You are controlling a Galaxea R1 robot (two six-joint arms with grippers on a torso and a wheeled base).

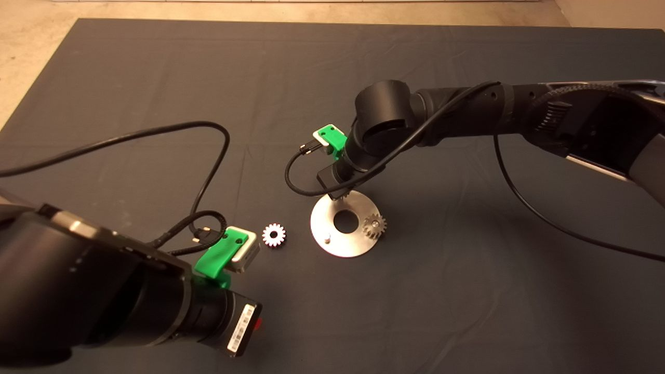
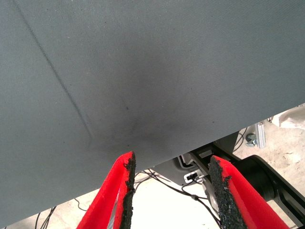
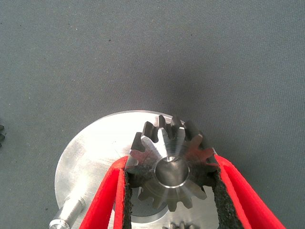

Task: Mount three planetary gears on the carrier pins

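Right gripper (image 3: 169, 183) clamps a grey gear (image 3: 169, 162) over the disc (image 1: 324, 223); line its bore over the hidden pin (left gripper (image 2: 169, 191) idle, fingers apart), lower straight.

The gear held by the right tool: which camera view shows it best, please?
The right wrist view: the held gear fills the frame between the right tool's pads, above the carrier disc. In the head view the right arm hides it. The left wrist view shows no gear.
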